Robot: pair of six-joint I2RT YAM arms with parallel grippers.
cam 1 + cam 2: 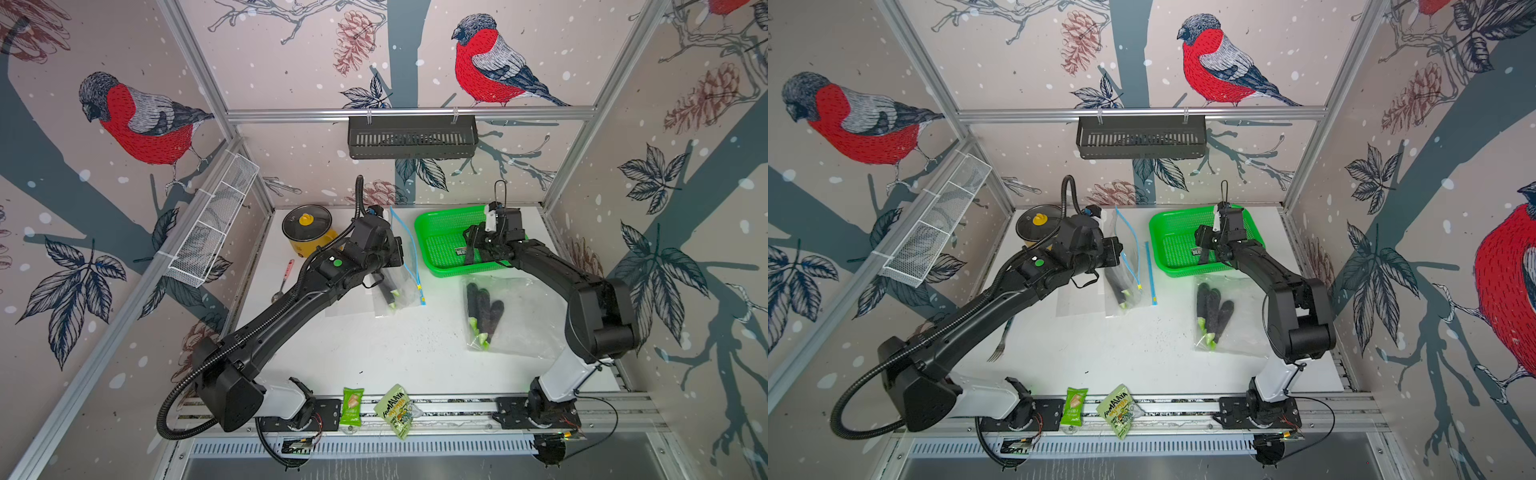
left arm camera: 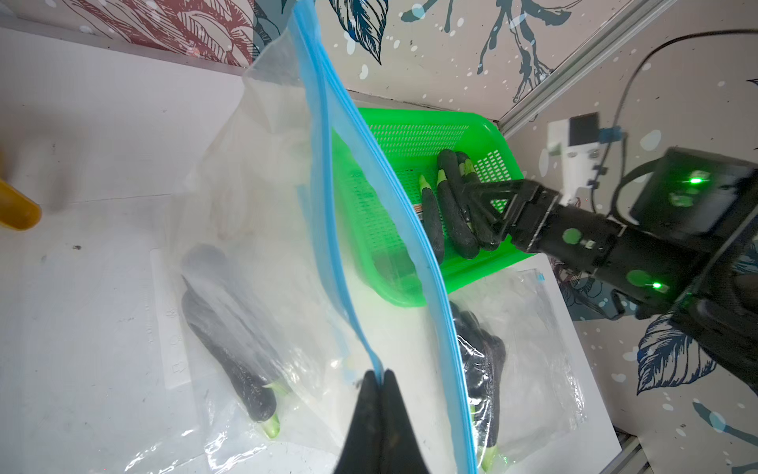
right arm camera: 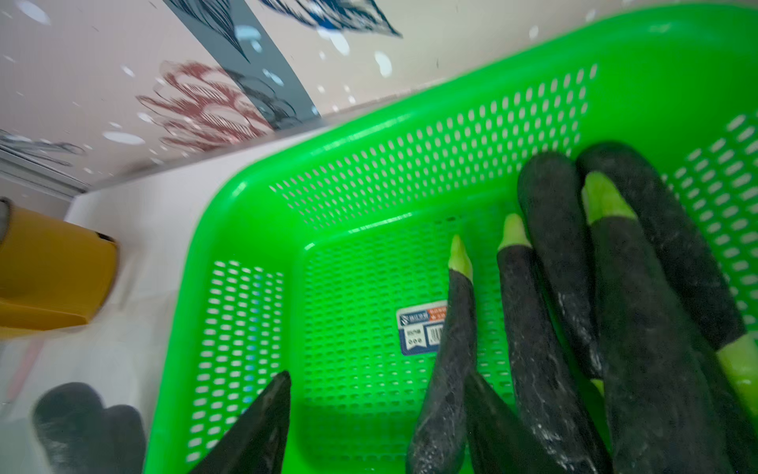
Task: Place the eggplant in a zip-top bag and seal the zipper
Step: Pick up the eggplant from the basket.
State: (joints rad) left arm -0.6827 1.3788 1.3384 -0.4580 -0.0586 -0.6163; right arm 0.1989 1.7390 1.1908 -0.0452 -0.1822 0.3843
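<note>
Left wrist, left claw (image 2: 380, 379) pinching bag (image 2: 254, 164) rim, eggplant (image 2: 229, 328) inside hazy, right claw (image 3: 379, 377) agape in basket (image 3: 246, 172)

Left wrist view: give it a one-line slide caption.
Left gripper pinches the zipper of a bag holding eggplants; right gripper, open, hovers among loose eggplants in the green basket.

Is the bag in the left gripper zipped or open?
Open: the bag shows two blue zipper strips apart in the left wrist view; the left gripper pinches one.
</note>
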